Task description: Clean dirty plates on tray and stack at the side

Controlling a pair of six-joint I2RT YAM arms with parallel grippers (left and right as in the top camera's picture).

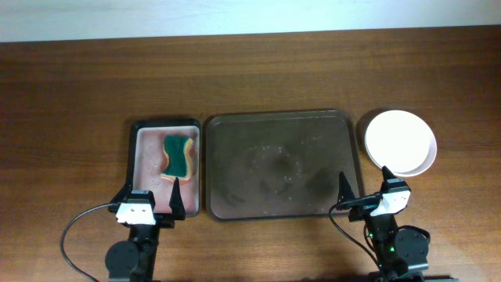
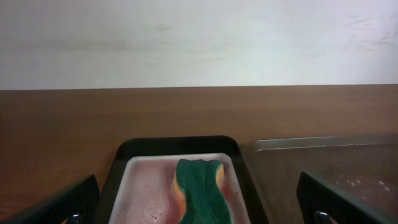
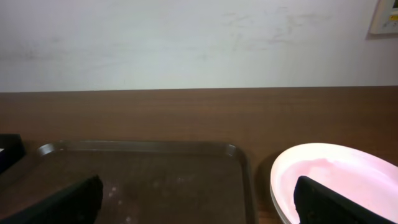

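- Dark brown tray point(image 1: 235, 157) lies at the middle of the wooden table point(image 1: 78, 78), its long side running left to right. Its floor shows pale wet speckles and dull smears.
- The plates point(image 1: 400, 141) sit stacked on the table just beside the tray's right rim, outside it.
- The top plate is whitish with a faint pink tint, and a pinkish rim peeks out under its near right edge. How many plates are in the stack cannot be told.
- In the right wrist view, the top plate's face looks smooth and pale pink, with a second rim just beneath it.
- A small black tray point(image 1: 133, 157) with a pinkish inside lies just beside the brown tray's left rim.
- A green-topped sponge point(image 1: 178, 155) with a yellow underside lies in the small black tray, in its far right part.
- The left gripper point(image 1: 151, 197) hovers at the near end of the small black tray, jaws spread wide and holding nothing.
- The right gripper point(image 1: 364, 186) hangs at the near right corner of the brown tray. One finger is over the tray and the other is near the plates' near edge. Its jaws are likewise spread and grip nothing.
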